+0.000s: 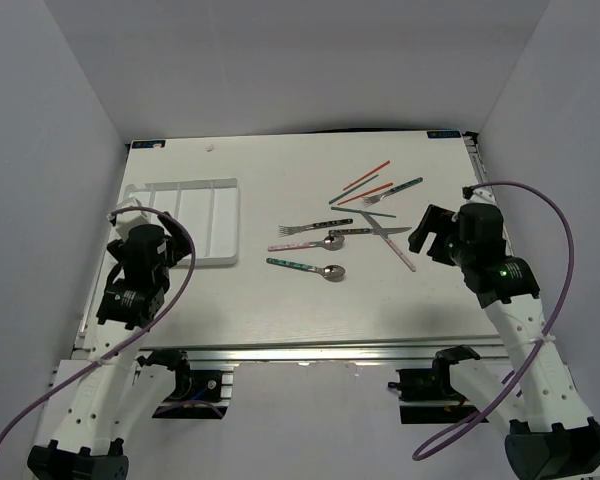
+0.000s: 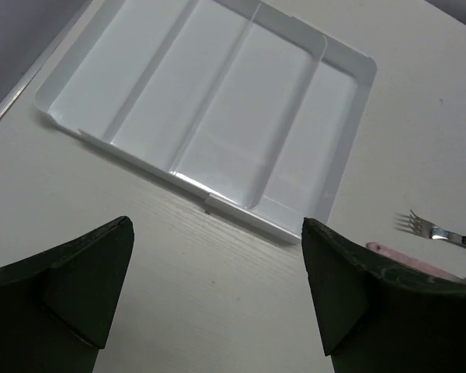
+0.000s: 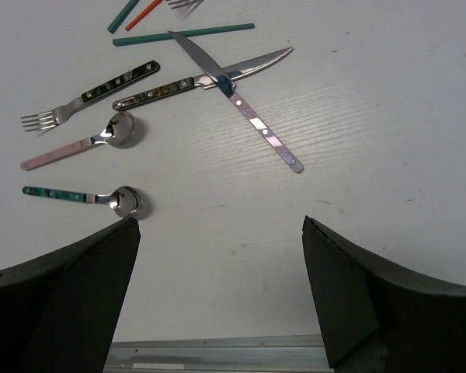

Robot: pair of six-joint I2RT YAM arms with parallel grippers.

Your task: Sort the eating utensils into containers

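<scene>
1. Eating utensils (image 1: 332,241): all loose on the table (image 1: 280,310), centre to right, well apart from the white tray (image 1: 183,184) at far left. Its slots run near-to-far, nothing in them.
2. Left gripper (image 2: 217,225): jaws spread wide, holding nothing, hovering just short of the tray's near edge.
3. Teal-handled spoon (image 1: 298,265) and pink-handled spoon (image 1: 290,245): long axes left-right, handles left, bowls right. The pink one sits farther back.
4. Dark-handled fork (image 1: 320,226): same axis, tines left.
5. Dark-handled knife (image 1: 365,232): left-right, blade tip right. Pink-handled knife (image 1: 402,255) lies across its blade on a diagonal, handle toward the right arm.
6. Red chopsticks (image 1: 366,176) and teal chopsticks (image 1: 364,212): behind the knives, mostly slanting near-left to far-right. Teal-handled fork (image 1: 395,191) lies beside them, tines near-left.
7. Right gripper (image 3: 219,221): fully parted, empty, above bare table on the near side of the knives.
8. Handling, my guess: light, stiff, slick metal lying flat, so pinch across mid-handle with jaws square to the long axis. Chopsticks are thin and likely to roll or slip. Probably take the top knife first so the lower one doesn't drag.
</scene>
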